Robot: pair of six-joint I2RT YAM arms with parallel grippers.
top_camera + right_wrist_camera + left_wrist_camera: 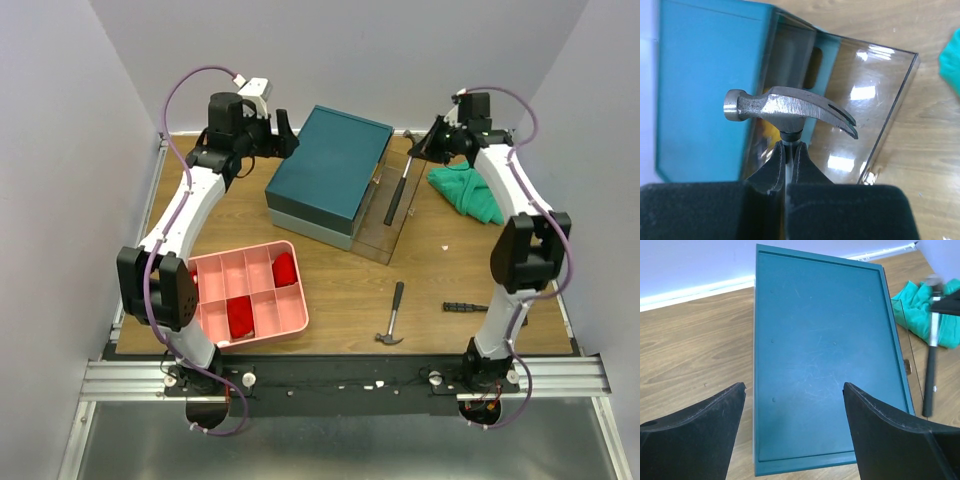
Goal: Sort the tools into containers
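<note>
Top external view: dark teal box (330, 170) sits mid-table, rear half, with one clear drawer (385, 228) of its lower tier pulled out on the right side. Right gripper (420, 150) is clamped on a hammer (397, 195), and the black handle runs over the open drawer; contact with the drawer cannot be judged. Right wrist view: both fingers (772, 165) pinch the neck just under the steel head (785, 107), claw pointing right, drawer wall and floor (875, 100) seen beneath. Left gripper (287, 128) hovers at the box's rear left corner. Left wrist view shows its fingers (700, 425) spread wide and holding nothing, above the box lid (820, 340). A second hammer (395, 315) lies on the wooden table (350, 280) near the front edge, well apart from the box. A black tool (465, 307) lies to its right, partly hidden by the right arm. Green cloth (470, 190) is bunched right of the drawer. Pink compartment tray (250, 290) holds red items, front left
</note>
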